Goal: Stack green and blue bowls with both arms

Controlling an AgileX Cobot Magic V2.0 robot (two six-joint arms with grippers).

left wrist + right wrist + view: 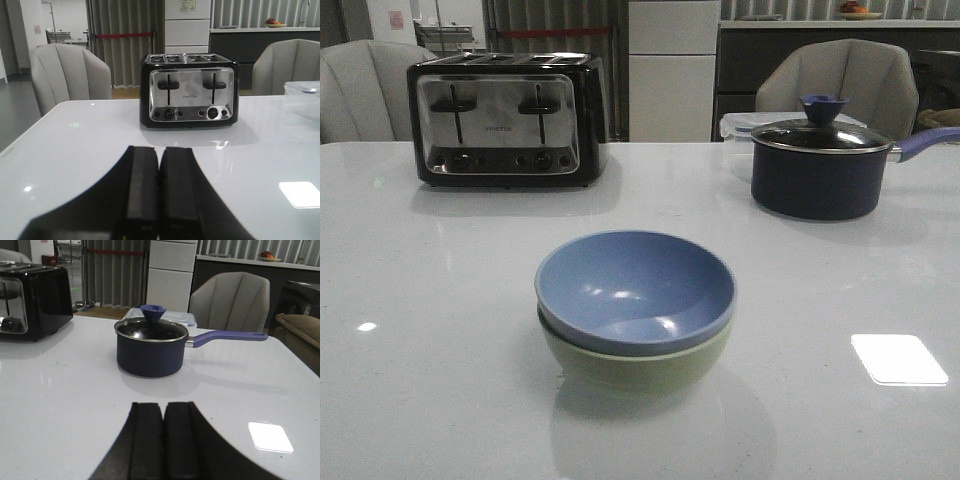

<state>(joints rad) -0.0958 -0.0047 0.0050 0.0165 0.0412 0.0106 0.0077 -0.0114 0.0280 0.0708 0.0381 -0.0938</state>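
Observation:
In the front view the dusty blue bowl [635,290] sits nested inside the pale green bowl [635,365] at the middle of the white table, near the front. Neither arm shows in the front view. In the left wrist view my left gripper [159,152] is shut and empty, its black fingers pressed together over bare table, facing the toaster. In the right wrist view my right gripper [164,407] is shut and empty, facing the saucepan. The bowls show in neither wrist view.
A black and chrome toaster [507,118] stands at the back left, also in the left wrist view [189,90]. A dark lidded saucepan [818,165] with a purple handle stands at the back right, also in the right wrist view [151,346], a clear plastic container [172,316] behind it. Chairs stand beyond the table.

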